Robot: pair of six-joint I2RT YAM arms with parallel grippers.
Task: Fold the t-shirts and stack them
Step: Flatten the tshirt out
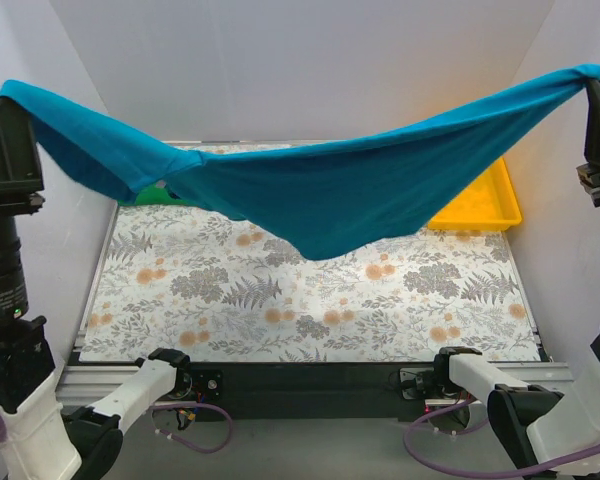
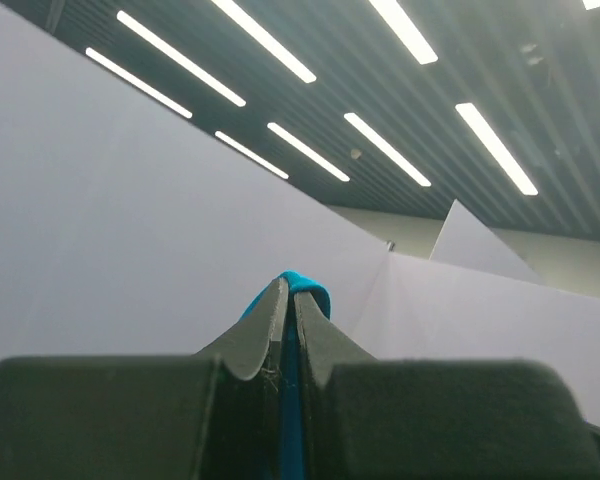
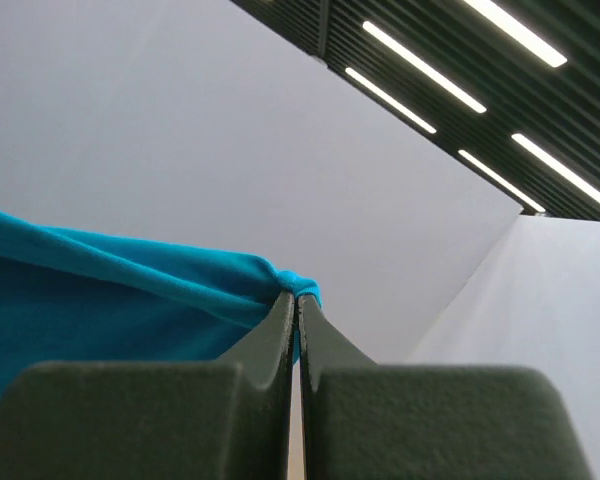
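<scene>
The teal t-shirt [image 1: 320,195] hangs stretched between left gripper [image 1: 2,108] and right gripper [image 1: 596,92], sagging midway; a green t-shirt [image 1: 152,195] peeks out below the left, a yellow tray [image 1: 508,203] below the right.

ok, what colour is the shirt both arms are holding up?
The shirt is plain teal-blue; the top external view shows it best.

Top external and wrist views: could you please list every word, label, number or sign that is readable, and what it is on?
None: no text can be read anywhere.
The teal-blue cloth t-shirt, the flower-patterned table mat and the yellow plastic tray show no lettering.
</scene>
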